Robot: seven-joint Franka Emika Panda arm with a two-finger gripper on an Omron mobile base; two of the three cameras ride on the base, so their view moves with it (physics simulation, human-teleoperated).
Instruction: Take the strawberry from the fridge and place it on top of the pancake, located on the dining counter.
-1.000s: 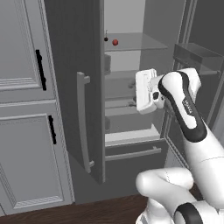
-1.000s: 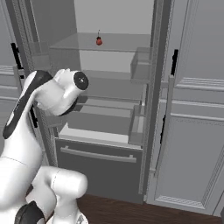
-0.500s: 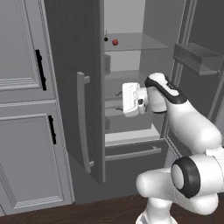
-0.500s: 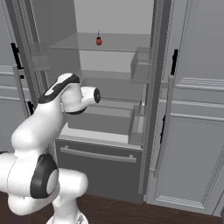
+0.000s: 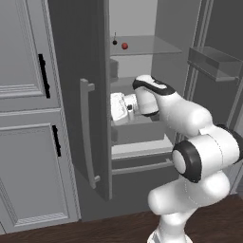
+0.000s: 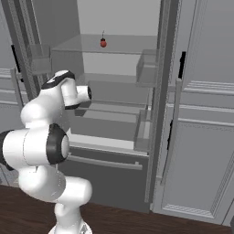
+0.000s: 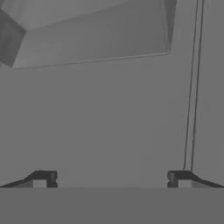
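From the left base view, the arm is swinging in toward the open fridge [image 5: 142,71]. A second ago the hand was out in front of the shelves; now it is tucked in by the left door, at the middle shelves. The strawberry [image 5: 125,46] is sitting higher up, near the middle of the top glass shelf [image 5: 156,47], just beside a small black ball with a stem [image 5: 114,42]. The hand is pushing the left door further open before it goes for the strawberry.

From the right base view, the strawberry [image 6: 103,43] is showing red with the thin stem poking up above it, because the black ball is hiding behind it. The arm is bending in front of the lower shelves, well below the fruit.

In the hand view, the gripper [image 7: 111,177] is spread wide and holding nothing. It is looking at grey fridge walls and a box-like bin [image 7: 92,30] near the top.
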